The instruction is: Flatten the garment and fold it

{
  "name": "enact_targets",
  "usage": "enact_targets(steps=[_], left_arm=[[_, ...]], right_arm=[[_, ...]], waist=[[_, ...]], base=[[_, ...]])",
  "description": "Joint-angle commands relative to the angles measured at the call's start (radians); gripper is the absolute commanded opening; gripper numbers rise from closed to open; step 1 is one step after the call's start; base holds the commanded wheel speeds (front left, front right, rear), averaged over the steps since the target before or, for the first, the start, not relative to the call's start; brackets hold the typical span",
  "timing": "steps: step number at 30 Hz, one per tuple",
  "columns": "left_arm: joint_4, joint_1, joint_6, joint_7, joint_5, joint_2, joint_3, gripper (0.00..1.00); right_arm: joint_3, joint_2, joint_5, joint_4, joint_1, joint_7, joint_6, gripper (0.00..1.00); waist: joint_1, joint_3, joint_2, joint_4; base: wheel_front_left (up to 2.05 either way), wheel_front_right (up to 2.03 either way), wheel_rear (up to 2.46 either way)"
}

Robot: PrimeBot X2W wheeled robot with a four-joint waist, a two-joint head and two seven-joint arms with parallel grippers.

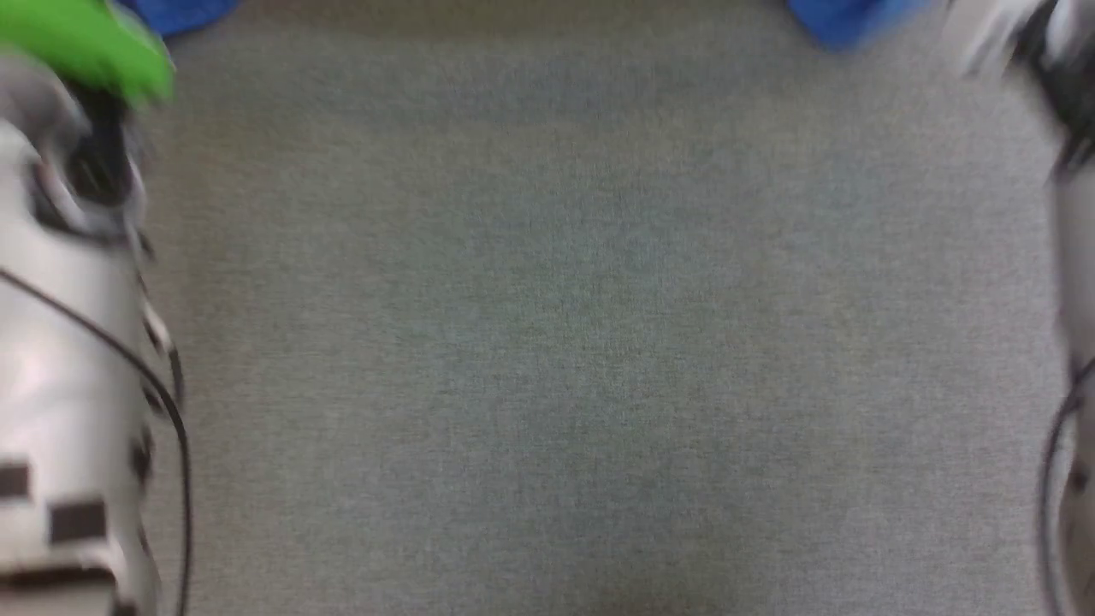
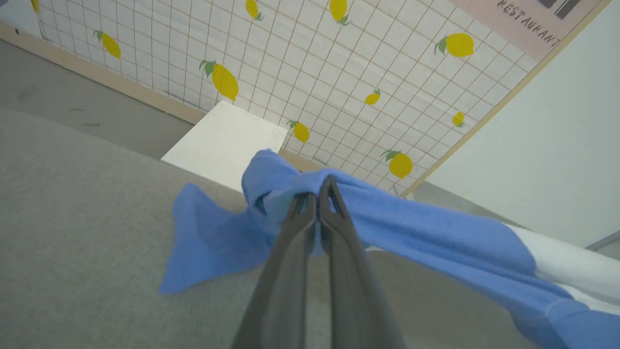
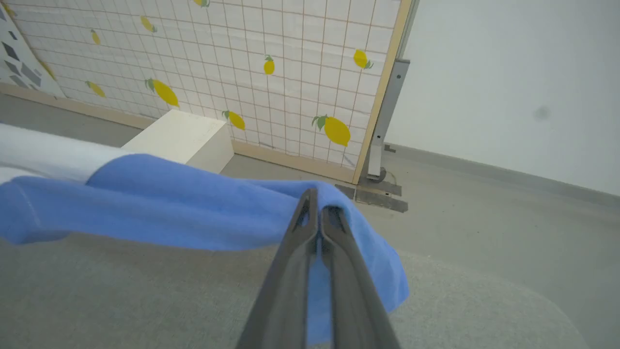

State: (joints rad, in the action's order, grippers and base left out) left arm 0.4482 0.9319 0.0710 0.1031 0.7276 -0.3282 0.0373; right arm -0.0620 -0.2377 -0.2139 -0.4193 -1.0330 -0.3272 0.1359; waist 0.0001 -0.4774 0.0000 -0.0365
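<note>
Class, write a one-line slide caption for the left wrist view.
Left hand shut on the garment, blue cloth stretched above the grey surface, lemon-print panel behind.

Head view blurred; garment (image 1: 847, 21) cut by top edge

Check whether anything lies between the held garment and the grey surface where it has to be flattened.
Nothing visible does. The left hand and right hand are each shut on blue cloth of the garment; the grey surface below shows nothing in the way.
</note>
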Motion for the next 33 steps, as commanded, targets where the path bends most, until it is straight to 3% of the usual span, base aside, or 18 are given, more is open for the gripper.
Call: enact_targets(steps=[1, 6, 13, 24, 28, 33], left_arm=[[0.005, -0.075, 0.002, 0.008, 0.012, -0.014, -0.011, 0.00], [-0.050, -0.326, 0.013, 0.049, 0.043, 0.015, -0.001, 0.00], [-0.205, -0.656, 0.077, 0.102, 0.057, 0.046, 0.017, 0.00], [-0.396, -0.974, 0.159, 0.154, 0.059, 0.072, 0.045, 0.00], [-0.448, -1.050, 0.200, 0.171, 0.045, 0.072, 0.055, 0.00], [-0.480, -1.106, 0.222, 0.181, 0.038, 0.082, 0.073, 0.00]], right_arm=[[0.019, -0.013, -0.022, 0.013, 0.075, -0.023, -0.005, 0.00], [0.050, 0.007, -0.081, 0.107, 0.331, -0.105, -0.005, 0.00], [0.126, 0.043, -0.076, 0.326, 0.658, -0.181, -0.005, 0.00], [0.250, 0.174, -0.035, 0.610, 1.059, -0.295, -0.005, 0.00], [0.274, 0.186, -0.017, 0.658, 1.150, -0.331, -0.005, 0.00], [0.295, 0.187, -0.058, 0.623, 1.224, -0.343, -0.005, 0.00]], waist=[[-0.0001, 0.088, 0.0000, 0.019], [-0.0001, 0.181, 0.0000, 0.032], [-0.0001, 0.258, 0.0000, 0.048], [-0.0001, 0.329, 0.0000, 0.070], [-0.0001, 0.335, 0.0000, 0.068], [-0.0001, 0.338, 0.0000, 0.069]], base=[[0.00, 0.00, 0.00], [0.00, 0.00, 0.00], [0.00, 0.00, 0.00], [0.00, 0.00, 0.00], [0.00, 0.00, 0.00], [0.00, 0.00, 0.00]])
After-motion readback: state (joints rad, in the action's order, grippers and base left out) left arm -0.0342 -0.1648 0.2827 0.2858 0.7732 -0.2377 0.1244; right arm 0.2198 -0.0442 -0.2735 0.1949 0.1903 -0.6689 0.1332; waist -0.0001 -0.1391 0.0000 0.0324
